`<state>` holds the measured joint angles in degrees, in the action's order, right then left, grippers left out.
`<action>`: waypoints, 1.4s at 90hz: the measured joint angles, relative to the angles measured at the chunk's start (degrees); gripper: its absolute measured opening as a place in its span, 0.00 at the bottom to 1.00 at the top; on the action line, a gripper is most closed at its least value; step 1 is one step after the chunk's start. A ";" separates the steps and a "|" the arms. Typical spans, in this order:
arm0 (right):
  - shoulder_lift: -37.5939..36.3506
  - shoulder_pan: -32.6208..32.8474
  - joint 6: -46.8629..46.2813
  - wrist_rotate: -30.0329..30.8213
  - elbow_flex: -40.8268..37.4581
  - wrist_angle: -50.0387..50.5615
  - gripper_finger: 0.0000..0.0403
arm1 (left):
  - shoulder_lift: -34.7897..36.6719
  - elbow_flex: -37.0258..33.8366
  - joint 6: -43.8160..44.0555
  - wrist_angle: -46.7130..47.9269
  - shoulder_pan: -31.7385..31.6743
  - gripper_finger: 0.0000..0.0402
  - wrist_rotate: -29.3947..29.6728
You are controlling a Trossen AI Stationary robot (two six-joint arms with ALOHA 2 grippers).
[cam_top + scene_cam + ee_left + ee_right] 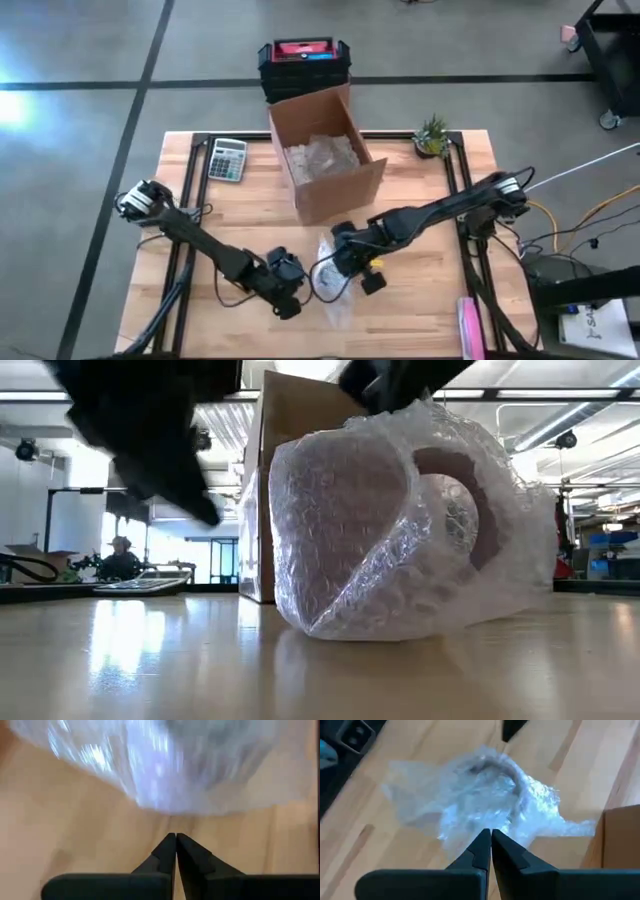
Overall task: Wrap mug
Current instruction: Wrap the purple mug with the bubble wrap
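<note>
Bubble wrap [333,283] covers the mug on the wooden table [420,315], between both grippers, from above. Low down, the mug [400,525] lies before a cardboard box [290,420]. Left gripper [175,839] fingers together; right gripper [489,834] likewise.

Grey concrete floor [80,60] with dark seams surrounds the wooden table [250,210]. A black cart [612,50] stands far right. Bright windows [120,530] light the room's far left.

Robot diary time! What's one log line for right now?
mug: in bubble wrap, on table | left gripper: shut, empty, beside it | right gripper: shut, above it | box: open
</note>
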<state>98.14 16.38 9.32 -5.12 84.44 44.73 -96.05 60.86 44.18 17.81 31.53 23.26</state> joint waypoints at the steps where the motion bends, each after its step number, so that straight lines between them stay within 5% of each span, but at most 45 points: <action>1: -0.36 0.03 -0.32 0.19 -0.32 0.06 0.00 | 0.08 0.00 -0.39 -0.27 -0.08 0.00 0.11; 16: -3.49 0.78 -2.92 0.96 -7.30 -3.66 0.00 | 0.25 0.00 -5.45 -4.89 -1.58 0.00 0.36; 37: -1.12 2.23 -1.96 -0.46 -11.01 -23.31 0.00 | -1.02 0.00 -8.72 -7.95 -2.51 0.00 -0.19; 73: 9.28 1.38 -1.96 2.16 -8.52 -22.94 0.00 | 0.85 3.14 -7.04 -4.89 -2.47 0.00 -1.79; 95: 9.75 1.35 -1.77 2.19 -7.16 -22.50 0.00 | 1.16 5.65 -13.01 -7.65 -3.96 0.00 -0.76; 126: 7.88 1.62 -1.73 2.03 -7.23 -18.63 0.00 | -6.00 4.66 -10.26 -13.44 -7.21 0.00 -5.55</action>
<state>106.02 18.00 7.58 -3.09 77.21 26.11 -102.04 65.52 33.92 4.37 24.32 17.70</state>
